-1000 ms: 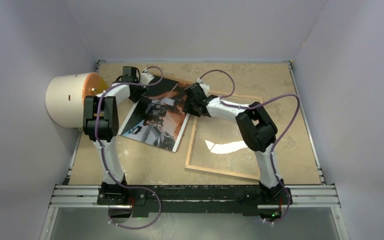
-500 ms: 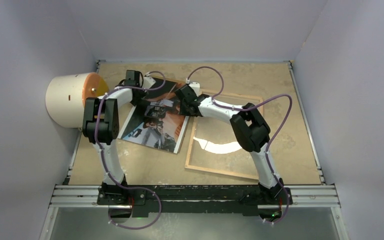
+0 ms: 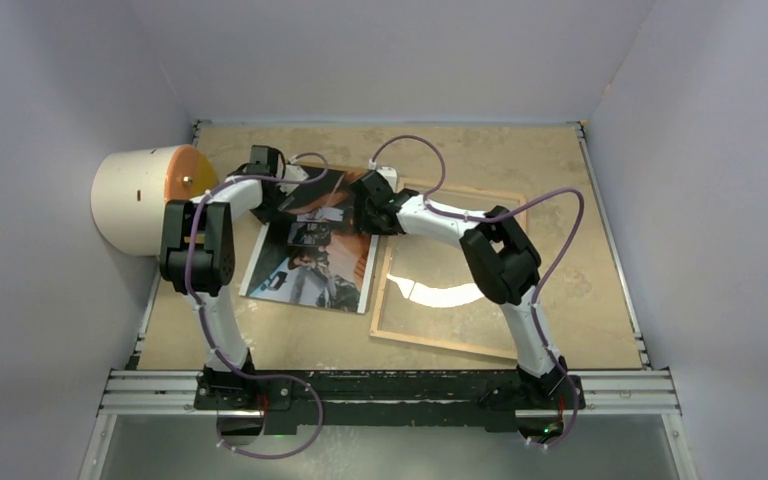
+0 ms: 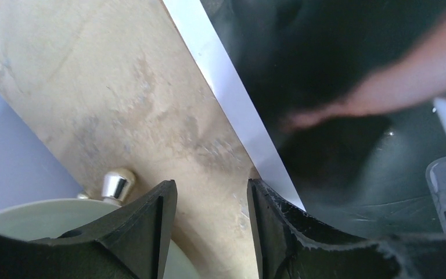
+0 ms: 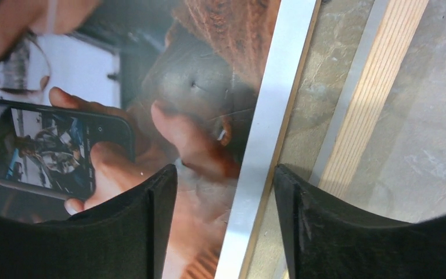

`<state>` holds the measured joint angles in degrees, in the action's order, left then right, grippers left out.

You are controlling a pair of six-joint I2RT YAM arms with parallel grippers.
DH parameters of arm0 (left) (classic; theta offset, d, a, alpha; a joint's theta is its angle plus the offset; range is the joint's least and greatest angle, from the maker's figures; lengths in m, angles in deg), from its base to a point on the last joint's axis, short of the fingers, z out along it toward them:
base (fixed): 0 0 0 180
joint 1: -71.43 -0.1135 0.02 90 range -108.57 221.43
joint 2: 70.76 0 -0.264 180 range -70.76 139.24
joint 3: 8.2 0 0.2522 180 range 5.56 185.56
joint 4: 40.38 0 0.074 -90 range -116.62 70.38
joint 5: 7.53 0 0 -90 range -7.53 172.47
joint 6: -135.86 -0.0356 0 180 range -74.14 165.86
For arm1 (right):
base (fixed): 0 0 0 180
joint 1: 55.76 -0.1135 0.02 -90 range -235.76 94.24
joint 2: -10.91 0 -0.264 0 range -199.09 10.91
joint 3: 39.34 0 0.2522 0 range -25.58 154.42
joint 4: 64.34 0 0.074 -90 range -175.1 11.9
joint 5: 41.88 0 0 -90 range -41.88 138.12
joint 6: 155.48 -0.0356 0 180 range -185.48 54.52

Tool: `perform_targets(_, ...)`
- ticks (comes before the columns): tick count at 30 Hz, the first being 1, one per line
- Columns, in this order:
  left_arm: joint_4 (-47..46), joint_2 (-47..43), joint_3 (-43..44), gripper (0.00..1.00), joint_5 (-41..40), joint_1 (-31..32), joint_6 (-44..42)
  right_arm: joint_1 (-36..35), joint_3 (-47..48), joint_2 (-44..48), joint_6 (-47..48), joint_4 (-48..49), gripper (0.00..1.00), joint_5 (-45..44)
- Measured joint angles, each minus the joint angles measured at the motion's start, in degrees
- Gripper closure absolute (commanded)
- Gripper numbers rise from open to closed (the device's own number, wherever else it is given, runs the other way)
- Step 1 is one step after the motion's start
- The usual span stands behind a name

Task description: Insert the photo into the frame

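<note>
1. Biggest risk, in my judgement: the photo (image 3: 312, 262) slides flat across the table (image 3: 290, 340) instead of lifting. It is glossy and lies face up, and neither end effector has an edge clamped, so a downward push would only skate it.
2. Next risk: the photo's right edge could catch on the near rail of the frame (image 3: 448, 343). It might buckle there or ride up crooked, since it sits slightly askew to that rail.
3. Smaller risk: a finger scuffs or creases the print's white border while hunting for the edge.
4. The frame lies on the right half of the table, under the right arm. In the right wrist view its wooden rail (image 5: 377, 99) runs just beyond the photo's border, with a strip of table between.
5. The right end effector (image 5: 226, 174) has its jaws apart, straddling the photo's (image 5: 197, 87) right border from above.
6. The left end effector (image 4: 212, 192) is also spread, over bare table at the photo's (image 4: 354, 58) far left edge. One finger sits over the white border.
</note>
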<state>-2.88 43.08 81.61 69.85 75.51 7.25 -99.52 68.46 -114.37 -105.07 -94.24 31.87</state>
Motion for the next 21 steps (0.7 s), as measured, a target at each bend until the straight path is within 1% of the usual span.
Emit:
perform_targets(1,0.3,-0.3,-0.3,0.47,0.0,0.0,0.0,0.0,0.0,0.1,-0.3,0.0,0.21,0.3)
perform_targets(2,0.8,-0.6,-0.6,0.46,-0.1,0.0,0.0,-0.1,-0.1,0.1,-0.6,0.0,0.18,0.5)
perform_targets(3,1.1,-0.9,-0.9,0.45,-0.1,0.1,0.0,-0.1,-0.7,0.5,-1.0,0.7,0.16,0.9)
perform_targets(9,5.0,-1.6,0.0,0.42,0.7,-0.5,0.7,-0.9,-4.9,5.2,-3.0,1.9,0.16,4.3)
perform_targets(14,8.8,-1.6,1.5,0.41,2.3,-1.6,3.0,-0.7,-4.9,5.7,-4.2,2.1,0.17,7.1)
perform_targets(21,10.3,-1.6,3.0,0.4,3.5,-1.8,5.2,1.5,-5.9,5.7,-5.0,1.4,0.18,8.5)
